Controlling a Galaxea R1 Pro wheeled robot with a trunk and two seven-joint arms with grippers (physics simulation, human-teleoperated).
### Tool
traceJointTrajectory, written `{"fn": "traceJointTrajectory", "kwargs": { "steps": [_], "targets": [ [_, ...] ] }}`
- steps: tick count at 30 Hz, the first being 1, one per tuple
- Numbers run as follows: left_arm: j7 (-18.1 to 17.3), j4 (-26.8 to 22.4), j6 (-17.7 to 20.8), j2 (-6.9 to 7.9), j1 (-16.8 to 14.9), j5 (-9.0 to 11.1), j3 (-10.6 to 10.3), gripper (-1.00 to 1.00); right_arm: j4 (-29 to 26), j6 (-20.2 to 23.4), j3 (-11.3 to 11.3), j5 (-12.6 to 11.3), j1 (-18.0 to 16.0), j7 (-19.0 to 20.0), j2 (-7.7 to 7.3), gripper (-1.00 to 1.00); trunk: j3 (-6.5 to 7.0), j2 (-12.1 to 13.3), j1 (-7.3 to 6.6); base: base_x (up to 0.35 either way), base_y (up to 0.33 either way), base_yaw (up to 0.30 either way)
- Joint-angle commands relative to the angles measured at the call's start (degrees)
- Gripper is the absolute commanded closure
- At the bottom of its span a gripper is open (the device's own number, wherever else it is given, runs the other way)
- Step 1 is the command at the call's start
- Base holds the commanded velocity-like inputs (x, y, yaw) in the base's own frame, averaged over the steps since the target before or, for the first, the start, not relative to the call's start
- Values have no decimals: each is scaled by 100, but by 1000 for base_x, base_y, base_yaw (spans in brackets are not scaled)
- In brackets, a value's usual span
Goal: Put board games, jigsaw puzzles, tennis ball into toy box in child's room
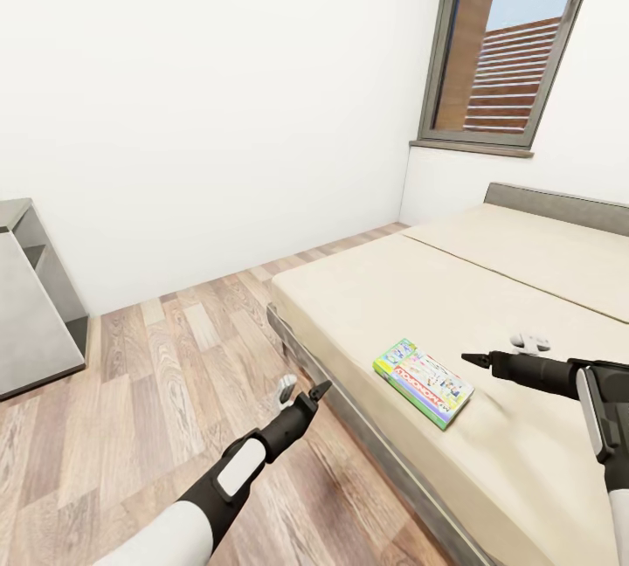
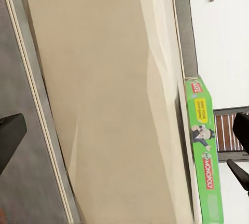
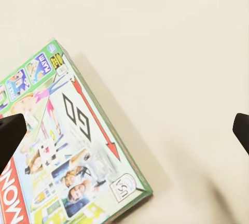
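The green-edged board game (image 1: 424,382) lay unpicked on the bed (image 1: 489,304), just beyond the spread, empty right gripper (image 1: 463,359); the left gripper (image 1: 301,391), apparently open too, hung beside the bed's edge.

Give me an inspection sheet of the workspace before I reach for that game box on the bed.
Surface: bed, beige mattress, dark grey frame along its near edge.
Job's things: green-edged board game lying flat on the mattress near the bed's edge; its green side shows in the left wrist view.
Clutter: nothing seen.
Grippers: left gripper open, empty, over the floor beside the bed; right gripper open, empty, above the mattress, just right of the game.
Cables: nothing seen.
Surroundings: wood-plank floor, white walls, window, grey furniture at left.
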Motion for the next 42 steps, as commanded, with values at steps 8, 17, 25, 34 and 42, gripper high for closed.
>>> {"fn": "traceJointTrajectory", "kwargs": {
  "steps": [8,17,25,34,42],
  "targets": [
    [-10,3,26,26,25,63,-5,-100,271,19,0,69,-50,61,3,-100,-5,-2,-1,0,0,0],
    [-12,2,23,45,50,66,0,-100,764,2,3,81,-193,62,-4,-100,-5,-2,-1,0,0,0],
    [-19,-1,19,55,101,64,1,-100,990,-6,4,90,-286,61,-17,-100,-5,-2,-1,0,0,0],
    [-37,-10,8,63,152,52,-3,-100,1171,-41,4,93,-333,41,-10,-100,-5,-2,-1,0,0,0],
    [-55,-22,0,67,181,45,-6,-100,1379,-82,4,100,-469,17,-4,-100,-5,-2,-1,0,0,0]
  ]
}}
